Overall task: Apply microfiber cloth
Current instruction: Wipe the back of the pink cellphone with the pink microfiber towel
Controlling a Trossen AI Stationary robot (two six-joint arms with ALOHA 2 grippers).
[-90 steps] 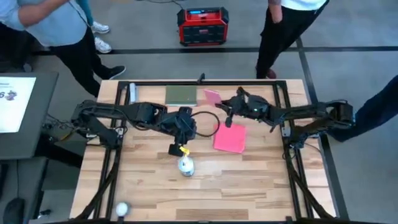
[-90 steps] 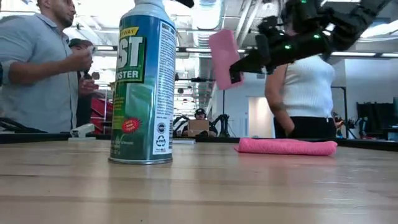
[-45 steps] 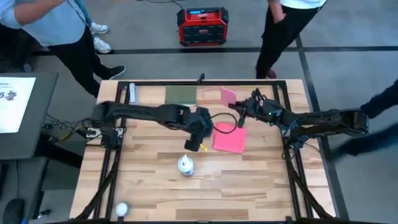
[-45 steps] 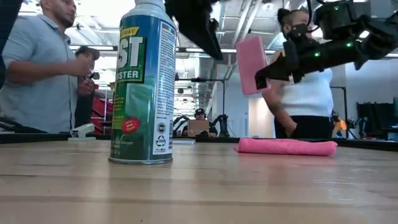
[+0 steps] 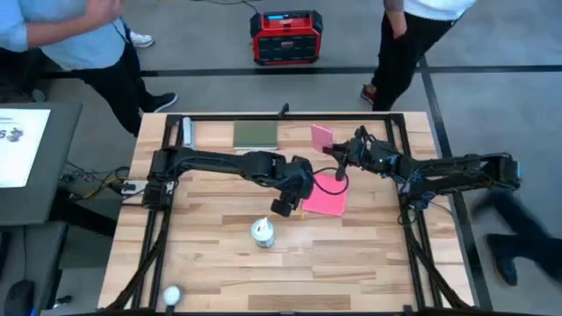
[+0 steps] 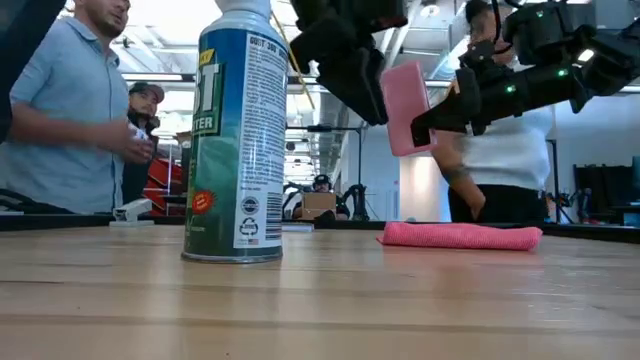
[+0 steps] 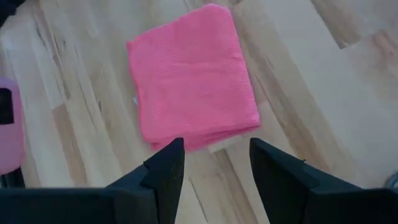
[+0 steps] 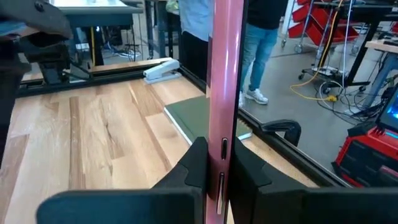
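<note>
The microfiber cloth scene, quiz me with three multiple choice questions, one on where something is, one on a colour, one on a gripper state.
1. Where is the microfiber cloth?
A. flat on the table
B. draped over the spray can
C. in the right gripper

2. What colour is the pad at the table's far edge?
A. dark green
B. yellow
C. white

3. What is the left gripper doing?
A. open above the cloth's near edge
B. shut on the can
C. shut on the phone

Answers: 1 A, the low view shows it lying folded on the wood. 2 A, the high view shows it green. 3 A, its wrist view shows spread fingers over the cloth.
</note>
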